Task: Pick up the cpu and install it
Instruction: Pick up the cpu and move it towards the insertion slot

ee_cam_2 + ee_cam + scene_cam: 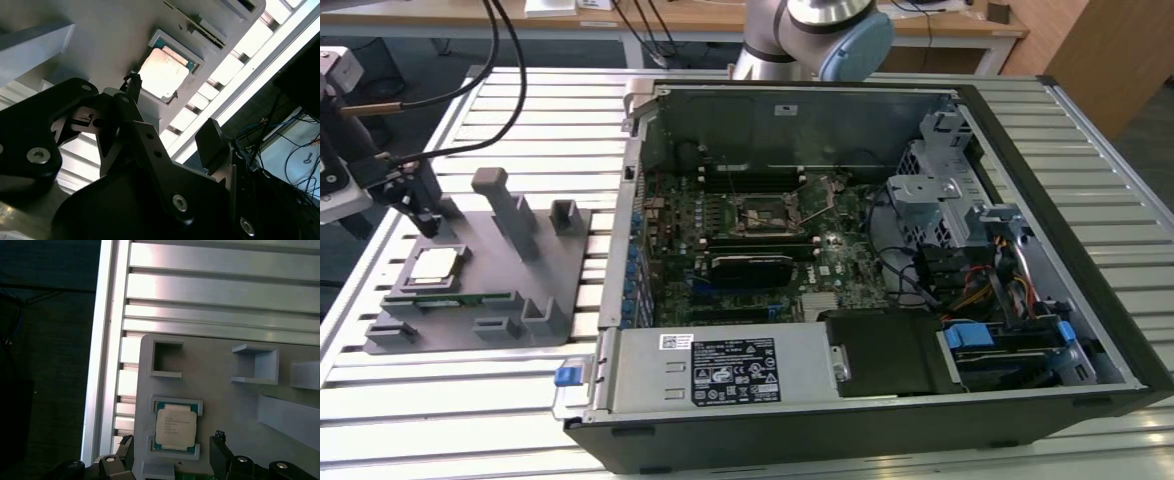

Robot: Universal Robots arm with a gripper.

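At the exterior view's left, one gripper (422,215) hangs over one grey fixture plate (487,275) on the counter (454,400), its two fingers (218,452) spread wide, holding nothing. One cpu (175,426) lies in the plate's pocket beneath. Rightward stands one open computer case (801,125).

1. A black label (734,371) is sitting on the silver power supply box (651,378); its white print is too small to read.
2. The cpu (175,426) is showing faint print lines on its metal top, and none of them is legible.
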